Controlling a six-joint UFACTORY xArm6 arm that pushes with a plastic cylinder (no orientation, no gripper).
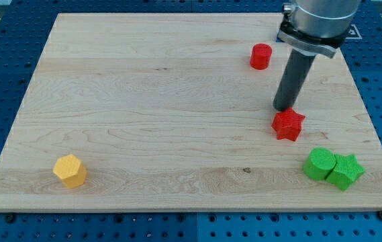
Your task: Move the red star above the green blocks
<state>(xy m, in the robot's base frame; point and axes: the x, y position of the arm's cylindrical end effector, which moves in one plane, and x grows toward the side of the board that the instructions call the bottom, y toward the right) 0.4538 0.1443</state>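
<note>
The red star (288,125) lies on the wooden board at the view's right, a little below centre height. My tip (284,109) stands right at the star's upper edge, touching or nearly touching it. The two green blocks sit together at the view's lower right: a round green block (319,163) and a green star (346,171) to its right, touching it. The red star is up and to the left of them, apart from them.
A red cylinder (261,56) stands near the view's top, up and left of my tip. A yellow hexagonal block (70,171) sits at the lower left. The board's (150,101) right edge runs close to the green blocks.
</note>
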